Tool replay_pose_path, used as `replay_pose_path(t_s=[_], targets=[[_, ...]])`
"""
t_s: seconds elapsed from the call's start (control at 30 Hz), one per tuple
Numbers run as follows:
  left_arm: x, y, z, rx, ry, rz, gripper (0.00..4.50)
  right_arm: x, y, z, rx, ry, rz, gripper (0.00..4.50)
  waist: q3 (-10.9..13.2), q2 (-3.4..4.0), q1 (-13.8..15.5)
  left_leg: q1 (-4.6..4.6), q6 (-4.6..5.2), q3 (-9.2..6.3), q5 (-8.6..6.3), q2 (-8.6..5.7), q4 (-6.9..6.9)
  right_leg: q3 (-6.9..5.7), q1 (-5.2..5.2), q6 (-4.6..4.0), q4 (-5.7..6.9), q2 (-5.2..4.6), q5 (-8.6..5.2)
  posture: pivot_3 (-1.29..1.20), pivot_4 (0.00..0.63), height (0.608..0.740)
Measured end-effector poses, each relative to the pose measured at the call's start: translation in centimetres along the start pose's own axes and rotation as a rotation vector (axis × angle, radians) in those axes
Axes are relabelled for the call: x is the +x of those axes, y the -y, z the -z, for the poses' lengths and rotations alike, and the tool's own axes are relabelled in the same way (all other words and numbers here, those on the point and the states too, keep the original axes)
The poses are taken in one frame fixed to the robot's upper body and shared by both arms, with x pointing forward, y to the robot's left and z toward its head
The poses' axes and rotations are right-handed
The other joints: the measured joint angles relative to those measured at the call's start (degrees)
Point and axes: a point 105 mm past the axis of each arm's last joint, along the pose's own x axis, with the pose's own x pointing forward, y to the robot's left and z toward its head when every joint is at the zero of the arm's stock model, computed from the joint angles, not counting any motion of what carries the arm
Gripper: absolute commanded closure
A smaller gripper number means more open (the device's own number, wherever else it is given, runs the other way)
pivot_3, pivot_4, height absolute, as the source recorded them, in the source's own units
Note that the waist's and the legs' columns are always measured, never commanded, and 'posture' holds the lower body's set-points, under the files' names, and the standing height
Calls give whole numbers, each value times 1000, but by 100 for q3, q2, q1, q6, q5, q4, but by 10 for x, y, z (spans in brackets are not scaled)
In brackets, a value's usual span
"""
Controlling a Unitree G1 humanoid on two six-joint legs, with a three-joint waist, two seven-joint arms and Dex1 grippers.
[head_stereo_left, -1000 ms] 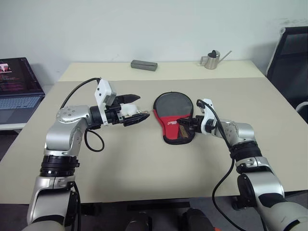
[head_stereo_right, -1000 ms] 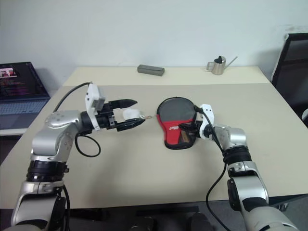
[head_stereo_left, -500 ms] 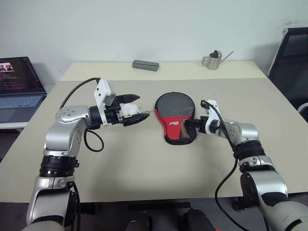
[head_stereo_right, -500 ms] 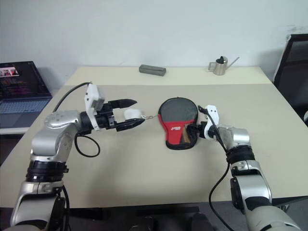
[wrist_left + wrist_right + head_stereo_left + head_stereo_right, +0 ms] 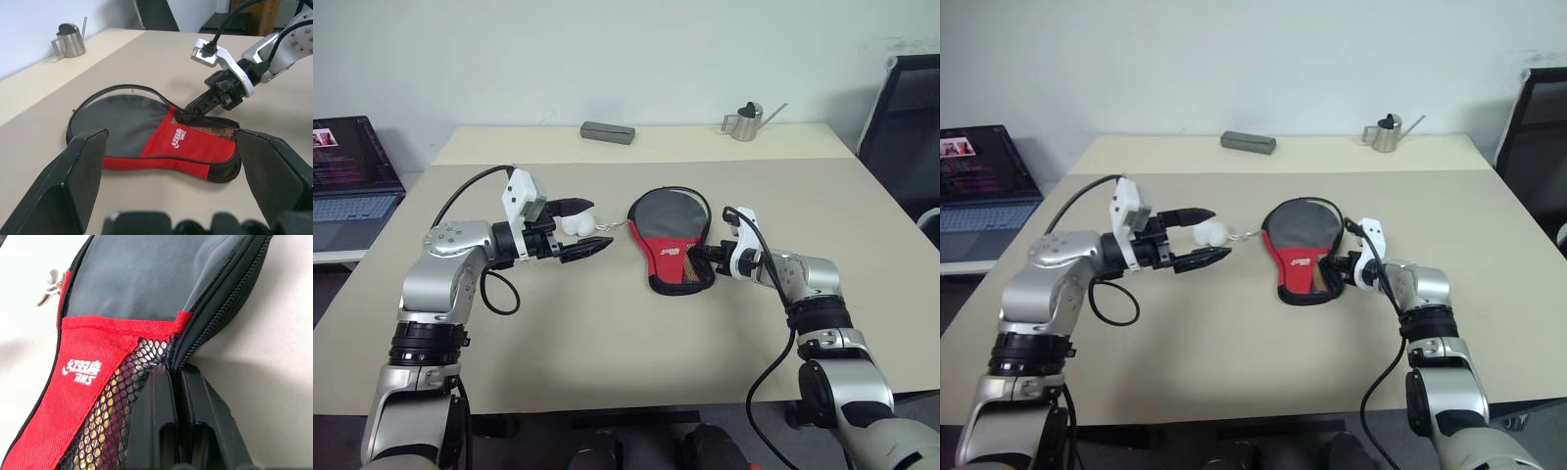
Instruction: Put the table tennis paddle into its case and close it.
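The case [image 5: 668, 235], black with a red panel and mesh, lies flat mid-table. The table tennis paddle sits inside it, its striped handle [image 5: 105, 423] showing through the mesh. My right gripper [image 5: 691, 254] is shut on the case's zip edge on the right side, where the round part narrows. A metal zip pull [image 5: 49, 288] lies at the case's left rim. Well to the left of the case, my left gripper [image 5: 600, 223] hovers above the table, open and pointing at the case with nothing between its fingers.
Along the far edge of the table [image 5: 607, 333] stand a grey box [image 5: 607, 132] and a small metal watering can [image 5: 744, 121]. A laptop [image 5: 347, 171] sits on a side desk at left. A black chair [image 5: 909, 117] stands at right.
My right gripper has gone from open to shut on the case's right edge. The left gripper stays open in about the same spot.
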Motion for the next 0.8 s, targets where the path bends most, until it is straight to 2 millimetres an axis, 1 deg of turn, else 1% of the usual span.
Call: replay_pose_path(t_s=[0.13,0.27,0.37,0.5,0.63,0.8], targets=[[-4,2,3,0,-19,1,0,-2,-3,-1,5,-12,7,4469,0,0,-20,-3,0,-4,0,0,-5,1,-3,-1,-5,0,0,0,150,740],[-15,5,11,-26,-60,11,0,-8,-9,-1,15,-44,3,4469,1,2,-34,-5,0,-6,0,1,-18,2,-9,-1,-15,0,-1,0,150,740],[-21,12,14,-48,-78,36,0,-13,-15,0,22,-70,-7,4469,2,2,-35,-16,0,-5,0,2,-24,4,-22,-2,-18,-1,-1,0,150,740],[-23,21,14,-70,-80,64,0,-20,-21,1,21,-92,-12,4469,2,3,-33,-23,0,-4,0,2,-29,5,-31,-2,-20,-2,-1,0,150,740],[-22,36,17,-107,-84,109,0,-27,-26,7,24,-117,-24,4469,2,4,-33,-23,0,-3,0,2,-32,7,-31,-2,-23,-2,-1,0,150,740],[-19,63,19,-157,-84,200,0,-38,-29,19,32,-141,-19,4469,2,4,-31,-23,1,-3,0,3,-35,7,-31,-3,-25,-3,-1,0,150,740]])
